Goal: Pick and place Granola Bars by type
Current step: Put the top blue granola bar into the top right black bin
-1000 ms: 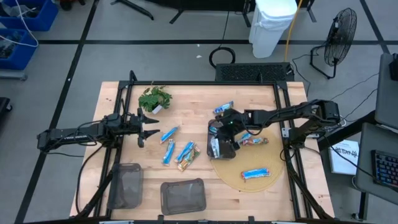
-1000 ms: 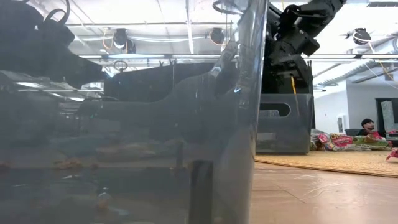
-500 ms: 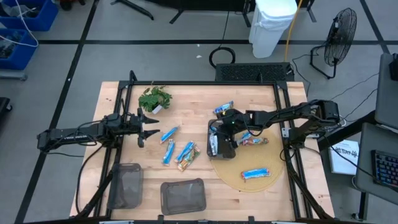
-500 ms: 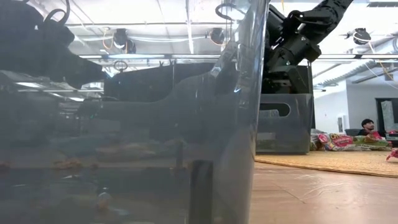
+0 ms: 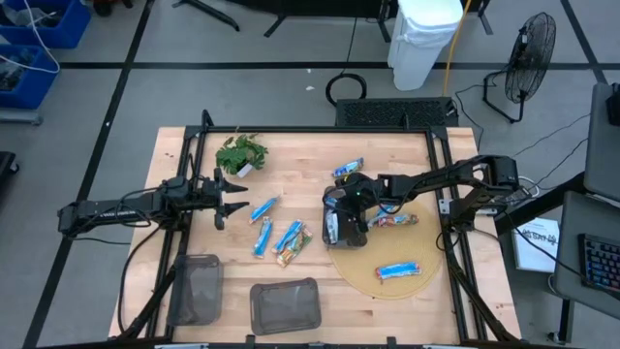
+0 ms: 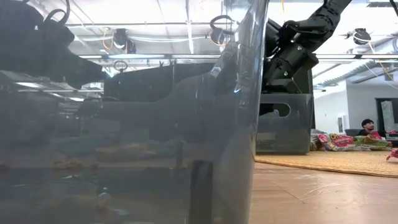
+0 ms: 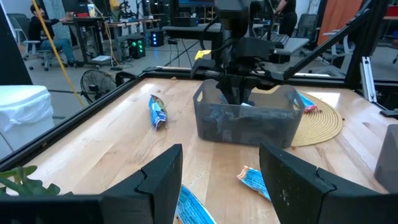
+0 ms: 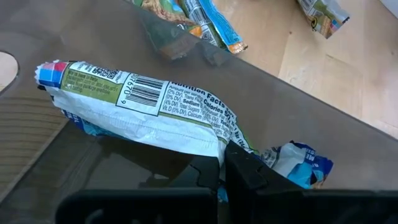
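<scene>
right wrist view showed the right gripper [image 8: 222,167] clamped on one end of a blue and white granola bar [image 8: 140,106], hanging inside the clear bin [image 7: 249,118] below it, likely for sorting. left gripper [image 5: 232,197] waited open, well apart.

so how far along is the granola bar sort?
Early; no finished group is visible. In hand: right claw shut on a blue-and-white bar, down in the clear bin. Left: four loose bars mid-table, one far bar, three mat bars on the round mat. Left claw open, waiting.
</scene>
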Motion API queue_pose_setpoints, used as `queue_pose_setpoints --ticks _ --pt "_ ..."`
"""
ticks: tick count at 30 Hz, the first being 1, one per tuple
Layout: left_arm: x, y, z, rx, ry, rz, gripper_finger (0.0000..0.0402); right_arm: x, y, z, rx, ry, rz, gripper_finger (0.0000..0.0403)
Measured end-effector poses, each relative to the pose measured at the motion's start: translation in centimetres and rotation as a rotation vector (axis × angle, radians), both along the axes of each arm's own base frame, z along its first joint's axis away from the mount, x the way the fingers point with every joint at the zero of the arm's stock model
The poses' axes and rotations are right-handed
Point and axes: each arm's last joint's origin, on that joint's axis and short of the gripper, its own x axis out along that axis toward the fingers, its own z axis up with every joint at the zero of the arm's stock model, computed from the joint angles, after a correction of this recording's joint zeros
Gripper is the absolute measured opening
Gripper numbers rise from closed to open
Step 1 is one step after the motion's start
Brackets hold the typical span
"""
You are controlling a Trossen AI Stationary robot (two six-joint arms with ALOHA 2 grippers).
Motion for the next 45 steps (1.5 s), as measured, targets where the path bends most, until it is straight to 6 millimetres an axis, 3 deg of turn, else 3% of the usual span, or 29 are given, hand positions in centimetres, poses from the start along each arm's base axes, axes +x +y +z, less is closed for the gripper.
queue_pose_setpoints --ticks 8,29,45 --pt "0.0 0.0 0.0 0.000 0.000 0.000 0.0216 0.1 0.0 0.1 0.013 -0.008 -0.014 0.0012" --pt "0.0 0.0 0.0 0.000 0.000 0.001 0.0216 0.2 0.1 0.2 0.147 -0.003 -0.136 0.0112" --pt "0.0 0.0 0.0 0.000 0.000 0.001 0.0216 -0.5 0.1 2.5 0.278 -0.043 -0.253 0.0152"
